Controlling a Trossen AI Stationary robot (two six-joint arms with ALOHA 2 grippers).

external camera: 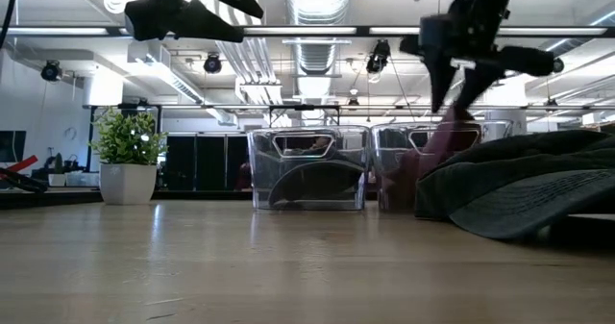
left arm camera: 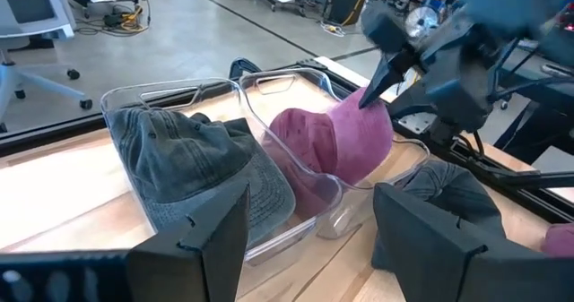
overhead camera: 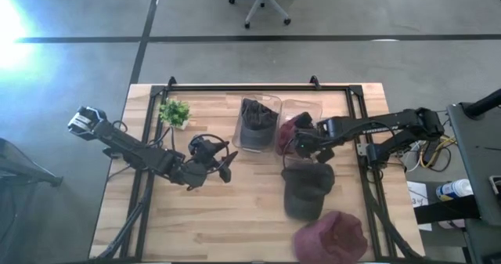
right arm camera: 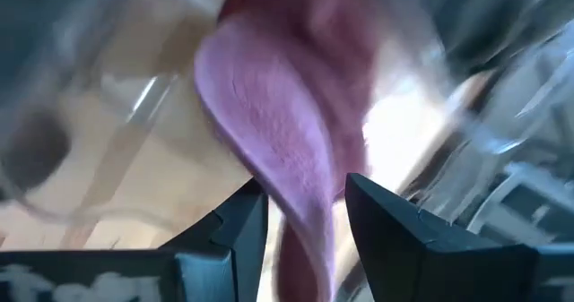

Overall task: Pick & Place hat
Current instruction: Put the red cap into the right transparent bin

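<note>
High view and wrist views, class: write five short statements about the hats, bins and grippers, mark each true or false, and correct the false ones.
1. The right gripper holds a maroon hat at the right bin. True.
2. The left bin is empty. False: it holds a dark hat.
3. The left gripper is open and holds nothing. True.
4. The plant stands inside a bin. False: it stands on the table, left of the bins.
5. Only one hat lies loose on the table. False: a dark hat and a second maroon hat lie there.
</note>
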